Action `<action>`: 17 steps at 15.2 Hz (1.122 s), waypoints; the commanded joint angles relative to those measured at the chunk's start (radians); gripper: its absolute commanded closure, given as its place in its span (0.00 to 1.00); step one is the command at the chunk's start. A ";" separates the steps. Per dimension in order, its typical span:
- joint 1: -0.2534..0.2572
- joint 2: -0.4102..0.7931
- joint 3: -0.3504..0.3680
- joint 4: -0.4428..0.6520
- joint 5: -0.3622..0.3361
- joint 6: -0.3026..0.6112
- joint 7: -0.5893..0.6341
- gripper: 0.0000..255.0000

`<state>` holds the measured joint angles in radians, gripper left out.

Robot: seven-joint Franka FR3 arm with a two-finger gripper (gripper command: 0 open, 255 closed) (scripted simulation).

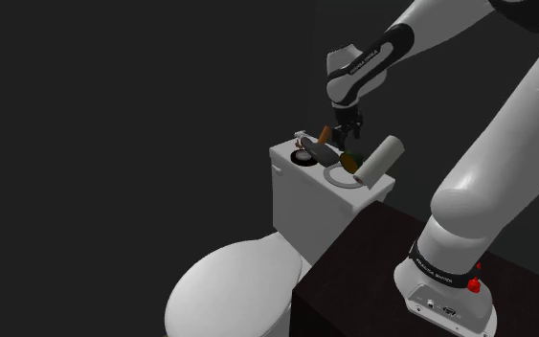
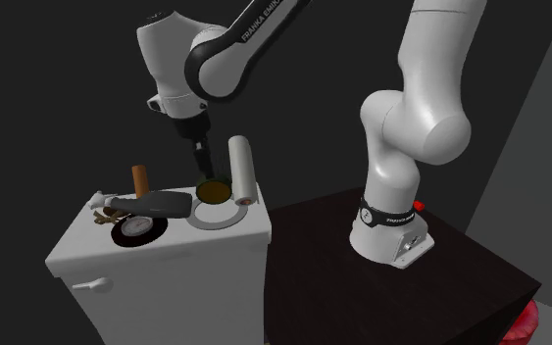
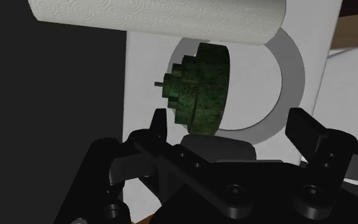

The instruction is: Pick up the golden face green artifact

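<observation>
Arm [image 1: 506, 144] is reaching from its dark stand [image 1: 353, 278] up and toward the shoulder view's left, bending down over a white toilet [image 1: 229, 287] whose tank [image 1: 305, 201] is carrying a small clutter of things on its lid. The largest of these, a white paper roll [image 2: 241, 169], is lying at the lid's edge nearest the stand, and a flat grey ring [image 2: 215, 218] is lying just beside it. A dark grey object [image 2: 161, 204], a black round dial [image 2: 138, 228] and a brown cylinder [image 2: 140, 179] are sitting farther along the lid, apart from the ring. The green artifact [image 3: 199, 89], a thick stepped disc with a golden face [image 2: 214, 190], is resting across the ring's edge, close against the roll, and in the wrist view it is seemingly standing on its edge. The gripper [image 3: 228, 121] is hanging directly over it with its claw released: the two black fingers [image 3: 160, 124] are standing wide apart, one to each side of the disc, and neither is touching it. By this showing, the approach and lining-up are looking finished, while the grasp itself is not yet begun; the hand is needing to go down around the disc, close on its two faces and lift it clear, all without nudging the roll so near it.
</observation>
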<state>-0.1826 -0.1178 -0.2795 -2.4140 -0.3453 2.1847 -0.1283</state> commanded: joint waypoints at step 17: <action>-0.031 0.204 -0.032 0.030 -0.032 0.174 0.004 1.00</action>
<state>-0.2134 0.0859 -0.3115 -2.3831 -0.3777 2.3586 -0.1245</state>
